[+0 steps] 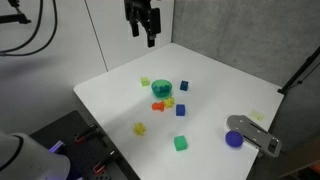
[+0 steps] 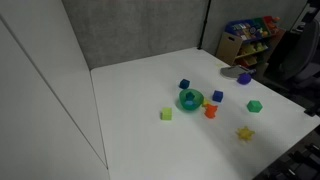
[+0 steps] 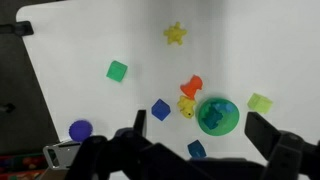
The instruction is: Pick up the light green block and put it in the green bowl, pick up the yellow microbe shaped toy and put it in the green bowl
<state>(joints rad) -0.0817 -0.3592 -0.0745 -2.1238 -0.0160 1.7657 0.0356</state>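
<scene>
The light green block (image 1: pixel 145 82) (image 2: pixel 166 114) (image 3: pixel 260 102) lies on the white table just beside the green bowl (image 1: pixel 162 90) (image 2: pixel 190 99) (image 3: pixel 217 116), which holds a small blue-green piece. The yellow microbe shaped toy (image 1: pixel 139 128) (image 2: pixel 245 133) (image 3: pixel 175 34) lies apart from the bowl, near the table's edge. My gripper (image 1: pixel 145 30) (image 3: pixel 197 135) hangs high above the table, open and empty. In the wrist view its fingers frame the bowl.
An orange toy (image 3: pixel 191 86) and a small yellow toy (image 3: pixel 186 105) lie next to the bowl. Blue blocks (image 3: pixel 161 110) (image 3: pixel 197 149), a darker green cube (image 1: pixel 181 143) (image 3: pixel 118 70) and a purple ball (image 1: pixel 234 139) (image 3: pixel 80 129) are scattered around. A grey object (image 1: pixel 255 135) sits by the purple ball.
</scene>
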